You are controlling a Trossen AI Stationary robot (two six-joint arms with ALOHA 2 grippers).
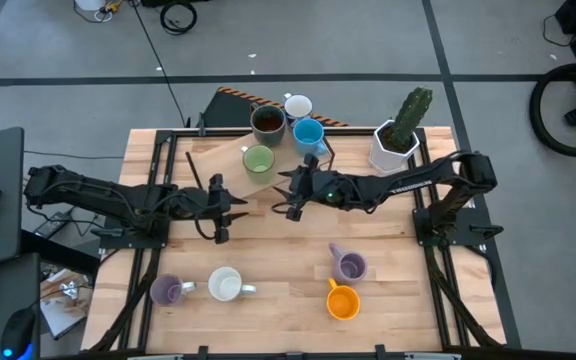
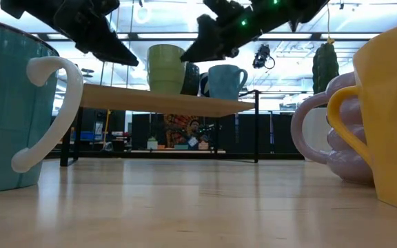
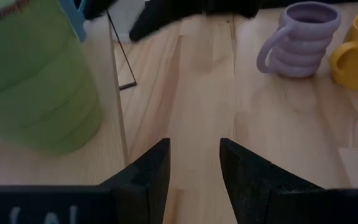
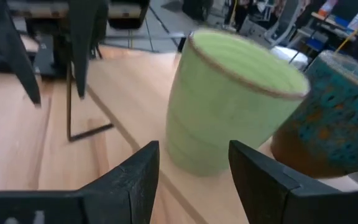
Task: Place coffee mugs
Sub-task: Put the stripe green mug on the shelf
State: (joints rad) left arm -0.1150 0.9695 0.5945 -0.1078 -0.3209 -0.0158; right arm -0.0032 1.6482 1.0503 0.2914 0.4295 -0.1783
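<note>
1. Wooden table carries a raised shelf at its far side.
2. Mugs on the shelf: green mug, dark brown mug, blue mug, white mug.
3. Mugs on the table top: purple mug, orange mug, a teal mug with a white handle, a second purple mug.
4. Right gripper is just beside the green mug, fingers about half open, empty.
5. Left gripper hangs over the table centre, fingers moderately apart, empty.
6. Handling: glazed ceramic is likely rigid, slippery and breakable. Grip across the rim wall or the handle; set down gently.
</note>
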